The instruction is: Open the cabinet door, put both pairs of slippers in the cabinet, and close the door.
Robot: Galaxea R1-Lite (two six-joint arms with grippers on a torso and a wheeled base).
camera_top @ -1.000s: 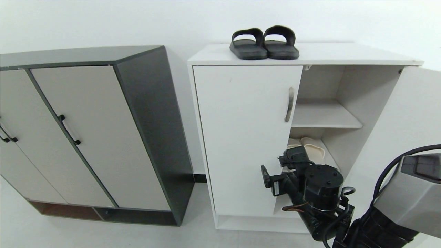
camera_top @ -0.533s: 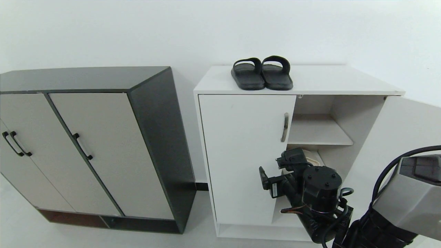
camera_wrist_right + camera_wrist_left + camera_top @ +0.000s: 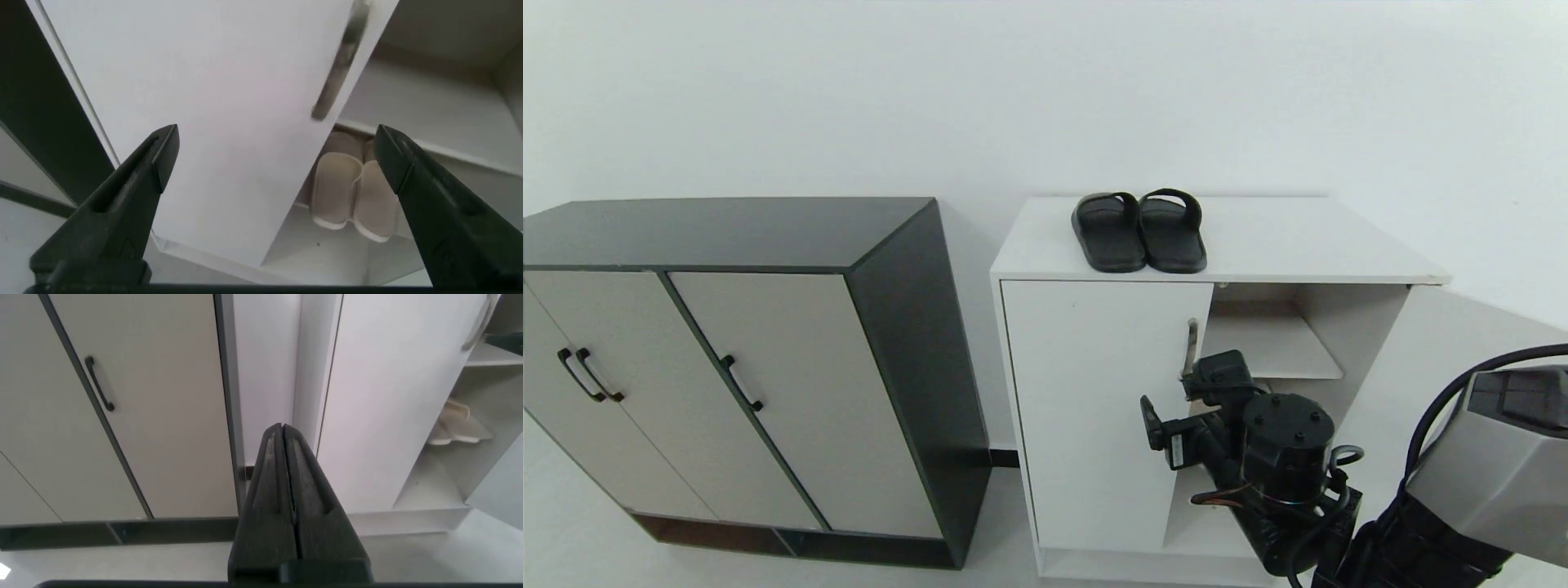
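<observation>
- Since a second ago my head camera has shifted, so both cabinets sit lower in its picture with more wall above; the furniture itself has not moved.
- Dark cabinet (image 3: 890, 343): black carcass, three grey doors with black handles, all shut, standing just left of the white one.
- White cabinet (image 3: 1258, 237): its left door (image 3: 1094, 408) is shut and carries a metal bar handle (image 3: 1192, 347). Its right door (image 3: 1462, 343) is swung wide open, showing an upper shelf (image 3: 1282, 347).
- Black slippers (image 3: 1139, 231): a pair of moulded slides with broad straps, side by side and touching. They sit on the white cabinet's top, toward its left half.
- Cream slippers (image 3: 355, 192): a pale pair lying side by side on a lower shelf inside the white cabinet, behind the shut door's edge.
- My right gripper (image 3: 276, 139) hangs before that door near the handle, fingers spread wide, holding nothing.
- My left gripper (image 3: 283, 433) is low before the gap between the cabinets, fingers pressed together, empty.
</observation>
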